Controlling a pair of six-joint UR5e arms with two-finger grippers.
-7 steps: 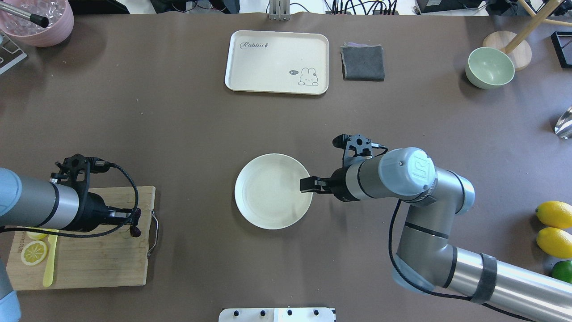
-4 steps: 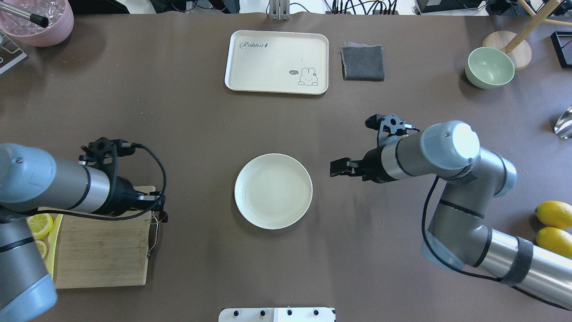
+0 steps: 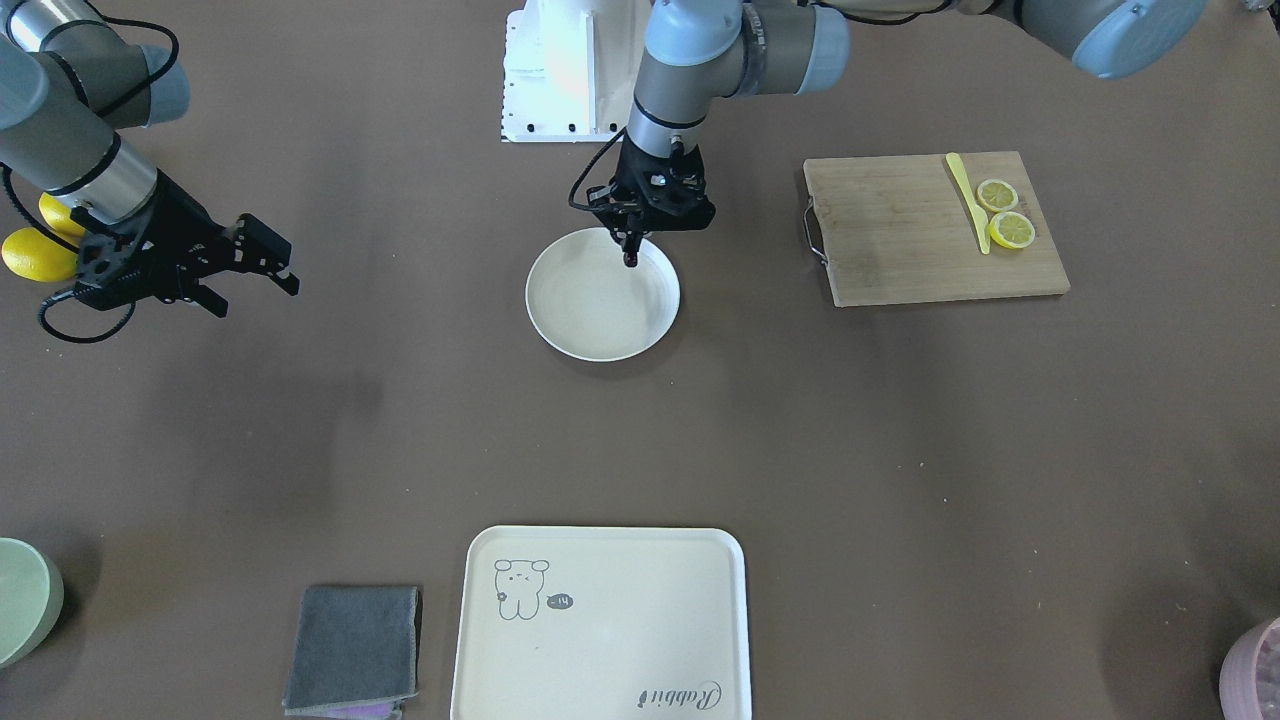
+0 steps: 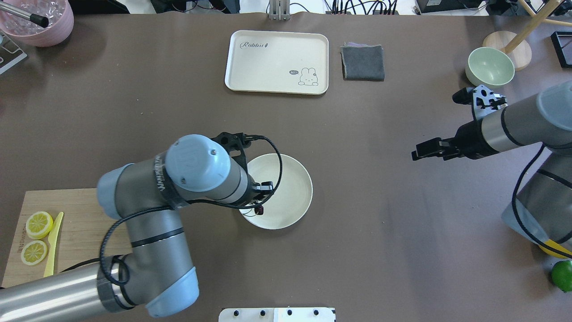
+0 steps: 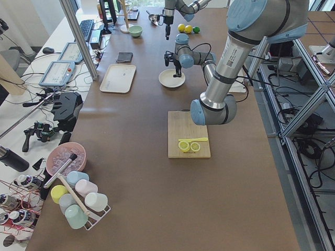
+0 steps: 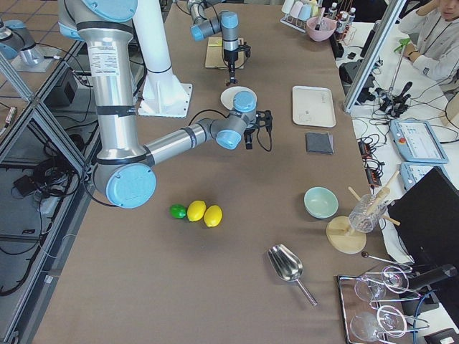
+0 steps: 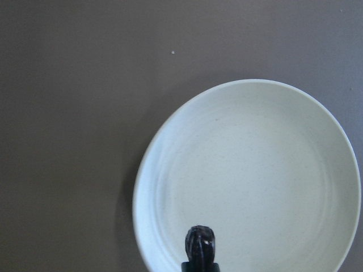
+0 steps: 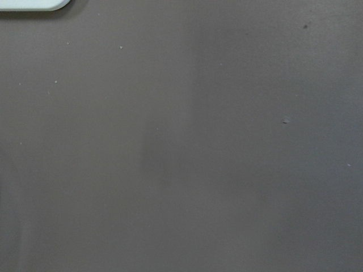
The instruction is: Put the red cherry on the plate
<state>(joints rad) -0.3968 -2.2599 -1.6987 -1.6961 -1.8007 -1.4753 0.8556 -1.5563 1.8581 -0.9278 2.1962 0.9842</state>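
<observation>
The red cherry (image 4: 258,209) is a tiny dark fruit hanging from my left gripper (image 4: 262,193), which is shut on its stem. It hangs over the part of the round cream plate (image 4: 290,192) nearest the robot. The front view shows the cherry (image 3: 630,260) just under the left gripper (image 3: 631,238), inside the plate's rim (image 3: 560,330). In the left wrist view the cherry (image 7: 200,242) sits over the plate (image 7: 255,170). My right gripper (image 4: 418,152) is open, empty, and far to the plate's right, above bare table.
A wooden cutting board (image 4: 89,223) with lemon slices and a yellow knife lies at the near left. At the back stand a rabbit tray (image 4: 277,62), a grey cloth (image 4: 363,62), a green bowl (image 4: 489,67) and a pink bowl (image 4: 38,20). A lime (image 4: 562,275) lies at the right edge.
My left arm has swung from the cutting board to above the plate, carrying the cherry. My right arm has drawn back from the plate's edge toward the right.
</observation>
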